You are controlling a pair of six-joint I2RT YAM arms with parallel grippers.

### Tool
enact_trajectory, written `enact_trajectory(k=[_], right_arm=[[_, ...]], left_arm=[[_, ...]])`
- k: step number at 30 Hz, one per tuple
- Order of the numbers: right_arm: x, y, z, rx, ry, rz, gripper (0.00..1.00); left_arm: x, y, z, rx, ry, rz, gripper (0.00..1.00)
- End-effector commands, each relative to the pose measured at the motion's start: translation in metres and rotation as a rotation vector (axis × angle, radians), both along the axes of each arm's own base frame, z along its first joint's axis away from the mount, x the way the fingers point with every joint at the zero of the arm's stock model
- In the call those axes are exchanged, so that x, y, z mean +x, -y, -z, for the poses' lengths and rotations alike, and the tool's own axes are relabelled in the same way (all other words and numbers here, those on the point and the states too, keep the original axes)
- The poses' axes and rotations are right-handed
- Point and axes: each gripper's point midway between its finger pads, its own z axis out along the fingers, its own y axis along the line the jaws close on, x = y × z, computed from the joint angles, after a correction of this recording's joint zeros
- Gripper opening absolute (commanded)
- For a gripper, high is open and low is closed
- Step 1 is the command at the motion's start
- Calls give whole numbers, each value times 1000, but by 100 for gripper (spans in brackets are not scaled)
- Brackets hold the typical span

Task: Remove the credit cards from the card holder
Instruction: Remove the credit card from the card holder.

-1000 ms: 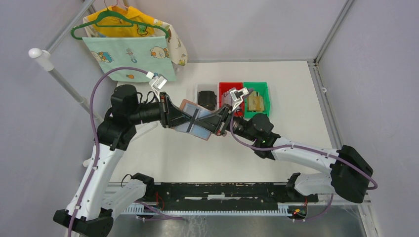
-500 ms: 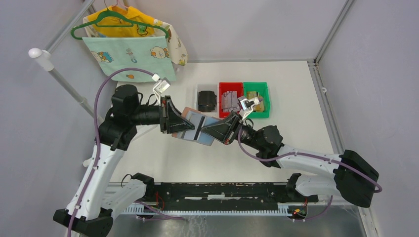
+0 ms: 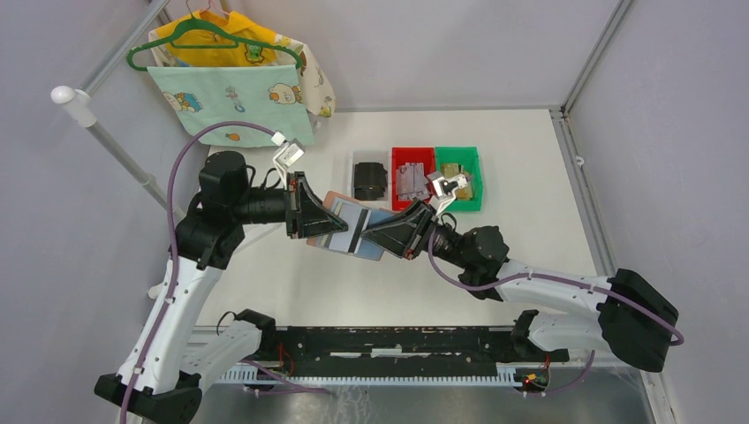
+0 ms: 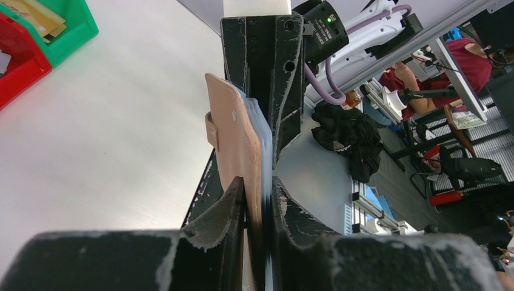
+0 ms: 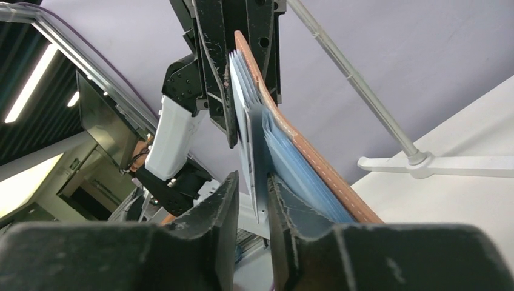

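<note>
The card holder [image 3: 335,198], pinkish-tan with a blue-grey sleeved inside, hangs open in the air between my two grippers. My left gripper [image 3: 309,216] is shut on its left half; in the left wrist view my left gripper [image 4: 259,197] clamps the tan cover [image 4: 233,139] edge-on. My right gripper [image 3: 390,235] comes in from the right. In the right wrist view my right gripper [image 5: 253,182] is slightly open round the pale credit cards [image 5: 245,115], which stand out of the blue sleeves [image 5: 294,167] beside the tan cover [image 5: 318,167].
A red bin [image 3: 412,152] with grey items and a green bin [image 3: 459,151] with golden-tan items stand behind the grippers. A black blocky item [image 3: 369,179] sits left of them. Clothes on a green hanger [image 3: 234,79] hang at the back left from a white pole [image 3: 79,104].
Over the last second my right gripper swung nearer and lower, and the card holder shifted nearer with it. In the last half second almost nothing moved.
</note>
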Motion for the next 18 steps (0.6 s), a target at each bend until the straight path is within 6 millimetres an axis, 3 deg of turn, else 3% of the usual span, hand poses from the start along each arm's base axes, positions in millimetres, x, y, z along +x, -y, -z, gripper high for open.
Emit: enact_trajectory(k=[1, 5, 12, 18], right_arm=[[1, -2, -23, 57, 38, -11, 32], [3, -8, -28, 63, 43, -20, 34], [-1, -4, -34, 103, 48, -41, 1], [-7, 16, -24, 124, 50, -13, 0]], left_arm=[[-16, 1, -28, -50, 68, 64, 2], [-17, 1, -31, -57, 65, 66, 2], [-16, 1, -34, -59, 74, 60, 2], [-11, 1, -37, -55, 80, 38, 2]])
